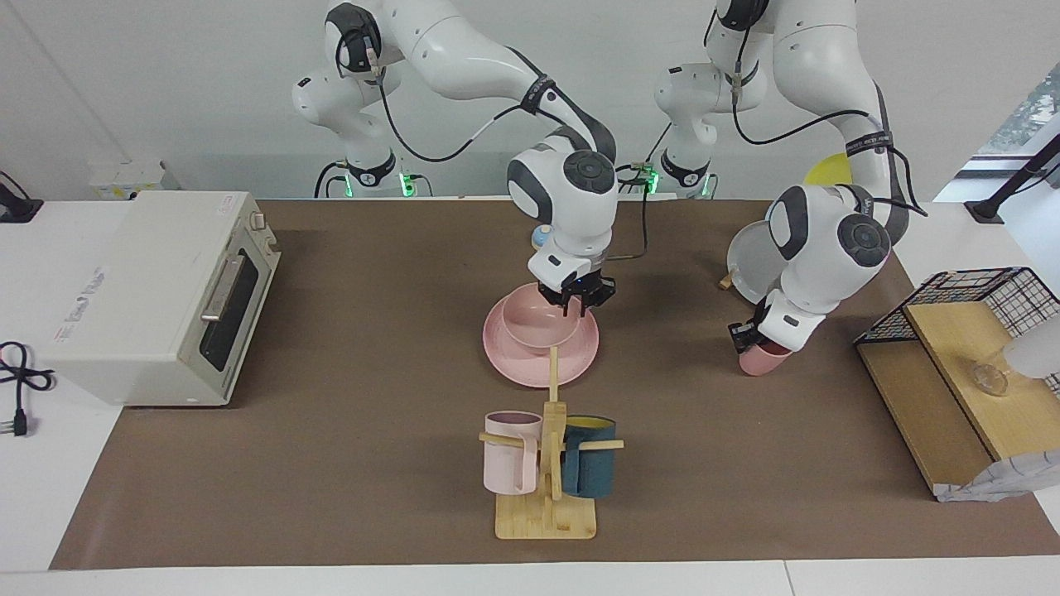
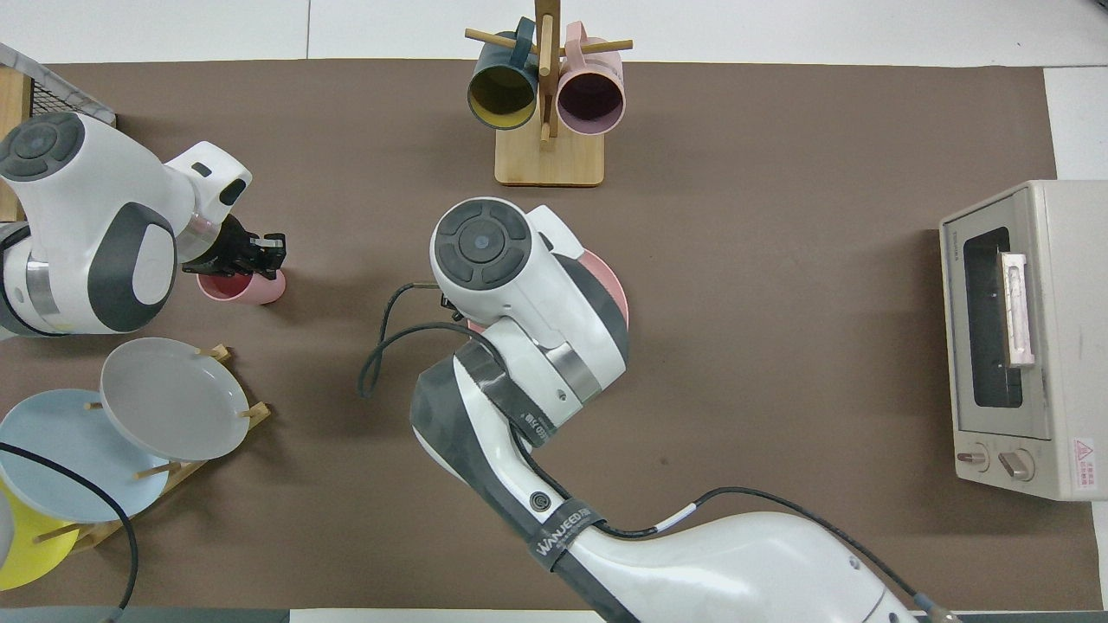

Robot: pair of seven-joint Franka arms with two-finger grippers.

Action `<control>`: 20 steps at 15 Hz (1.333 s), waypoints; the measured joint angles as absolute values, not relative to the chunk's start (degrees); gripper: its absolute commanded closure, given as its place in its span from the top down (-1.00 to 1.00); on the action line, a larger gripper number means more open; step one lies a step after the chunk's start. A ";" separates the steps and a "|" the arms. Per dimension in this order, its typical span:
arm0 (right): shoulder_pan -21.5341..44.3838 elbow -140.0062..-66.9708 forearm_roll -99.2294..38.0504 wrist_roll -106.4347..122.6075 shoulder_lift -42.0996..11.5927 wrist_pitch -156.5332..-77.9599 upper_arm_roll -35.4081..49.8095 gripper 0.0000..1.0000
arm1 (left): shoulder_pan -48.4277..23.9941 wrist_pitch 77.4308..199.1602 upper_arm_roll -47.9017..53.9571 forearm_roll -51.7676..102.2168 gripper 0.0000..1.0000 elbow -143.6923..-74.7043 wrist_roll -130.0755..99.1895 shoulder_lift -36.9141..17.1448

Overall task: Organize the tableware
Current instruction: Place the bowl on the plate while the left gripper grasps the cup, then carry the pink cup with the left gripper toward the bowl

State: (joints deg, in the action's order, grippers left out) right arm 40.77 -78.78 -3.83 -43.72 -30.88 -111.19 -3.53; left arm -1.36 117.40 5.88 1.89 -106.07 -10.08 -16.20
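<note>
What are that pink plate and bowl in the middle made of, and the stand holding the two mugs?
The pink plate and pink bowl look like matte plastic or glazed ceramic: even colour, no shine; which one is unclear. The mug stand looks like pale bamboo or wood, unpainted, with visible grain.

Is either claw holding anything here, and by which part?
Left claw grips the pink cup at its rim. Right claw sits at the bowl rim; grip unclear.

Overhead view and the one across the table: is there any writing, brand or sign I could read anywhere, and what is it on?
"WANJEED": strap around the right arm.
Red triangle warning sign: sticker on the toaster oven, beside its knobs; the text beneath is too small to read.
Grey lettering on the toaster oven's top: blurred, unreadable.
Small label at the oven's top corner: unreadable.
Nothing legible on the tableware.
</note>
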 measured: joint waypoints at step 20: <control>6.41 -86.92 -1.70 -5.51 -2.37 -78.72 -4.18 1.00 | -33.48 99.94 6.55 4.39 -1.00 -74.98 -48.50 -24.98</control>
